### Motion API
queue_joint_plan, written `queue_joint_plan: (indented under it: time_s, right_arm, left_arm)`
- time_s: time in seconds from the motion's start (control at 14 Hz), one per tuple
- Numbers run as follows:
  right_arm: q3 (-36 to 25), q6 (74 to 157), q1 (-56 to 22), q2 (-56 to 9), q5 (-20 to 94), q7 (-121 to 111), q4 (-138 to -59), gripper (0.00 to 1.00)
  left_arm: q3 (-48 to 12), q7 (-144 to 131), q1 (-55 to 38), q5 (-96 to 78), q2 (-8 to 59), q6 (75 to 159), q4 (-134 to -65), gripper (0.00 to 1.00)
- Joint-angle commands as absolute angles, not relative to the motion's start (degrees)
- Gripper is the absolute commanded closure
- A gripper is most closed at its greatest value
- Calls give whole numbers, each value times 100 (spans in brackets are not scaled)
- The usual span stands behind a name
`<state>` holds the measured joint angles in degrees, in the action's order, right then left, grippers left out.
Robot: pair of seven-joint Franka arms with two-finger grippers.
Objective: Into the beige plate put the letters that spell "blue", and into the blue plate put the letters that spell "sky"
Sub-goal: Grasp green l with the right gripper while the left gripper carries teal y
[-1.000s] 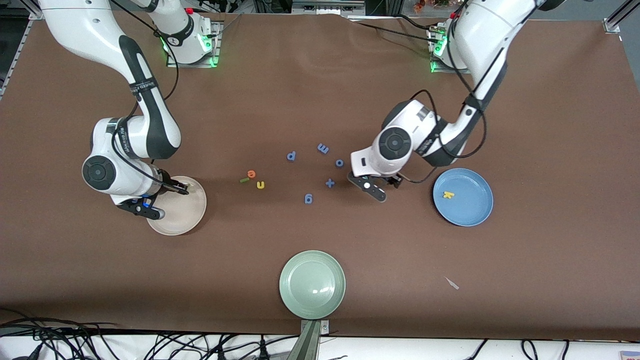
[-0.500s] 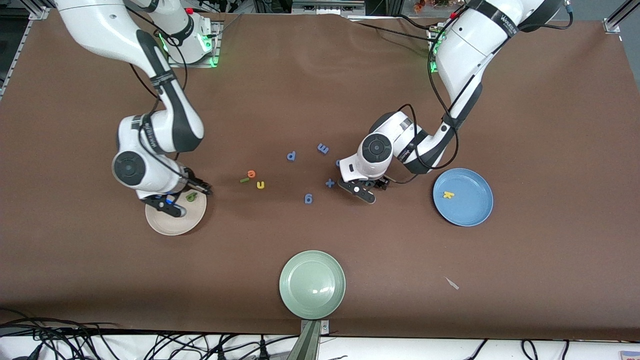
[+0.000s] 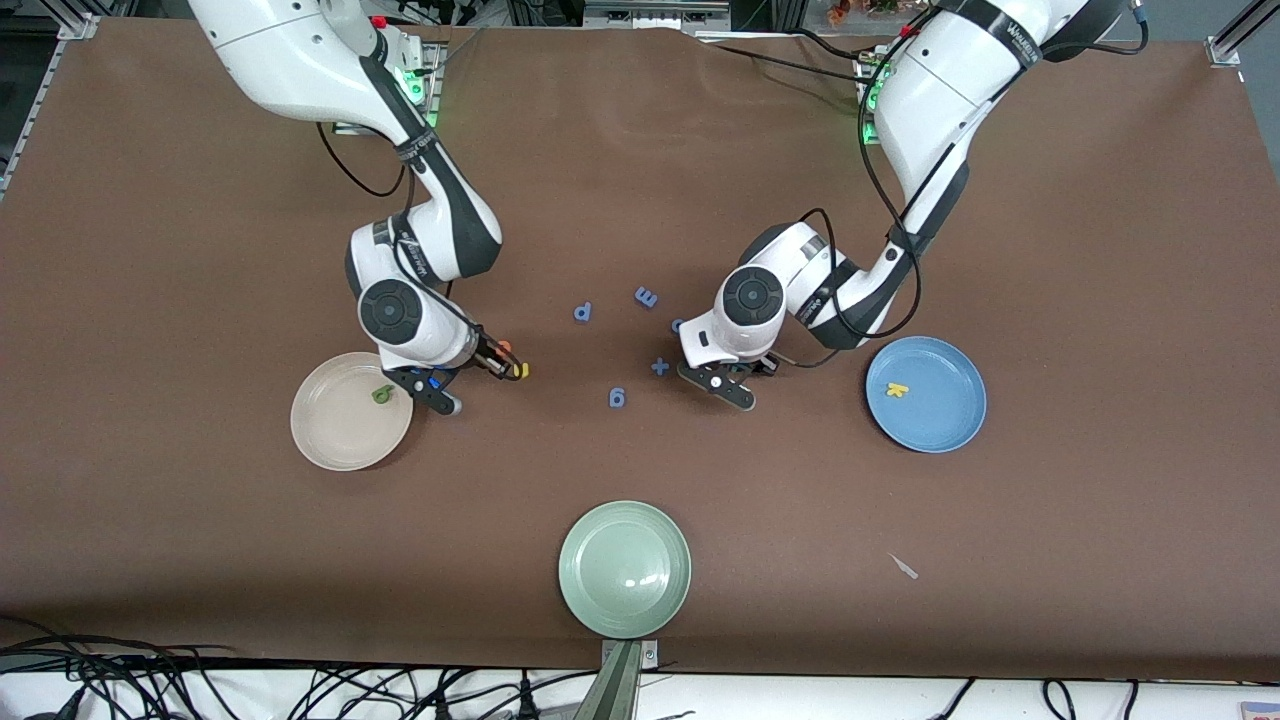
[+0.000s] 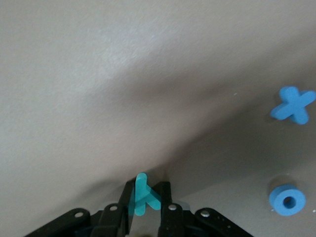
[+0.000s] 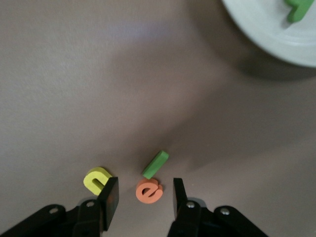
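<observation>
One green b in beige plate; yellow k in blue plate.

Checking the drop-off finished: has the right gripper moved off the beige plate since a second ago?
Yes. The right gripper has left the beige plate and now sits toward the table's middle, jaws open astride the orange e; the plate itself stayed put.

Green b in beige plate

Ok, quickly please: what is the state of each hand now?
Left hand: closed on the teal y, by the blue plus sign.
Right hand: open around the orange e, holding nothing.
</observation>
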<state>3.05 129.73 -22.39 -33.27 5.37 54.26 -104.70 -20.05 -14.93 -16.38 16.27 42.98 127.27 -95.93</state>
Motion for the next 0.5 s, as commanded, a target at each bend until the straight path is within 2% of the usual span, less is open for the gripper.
queue_joint_plan:
  time_s: [0.0, 0.43]
  right_arm:
    - [290, 13166, -2215, -3296, 563, 5467, -10661, 48]
    - [281, 13561, -2224, -3401, 483, 5458, -10811, 50]
  left_arm:
    - [-1995, -1582, -1591, 1846, 4018, 12358, -9589, 100]
    - [-2013, 118, -609, 1846, 3384, 11691, -9554, 100]
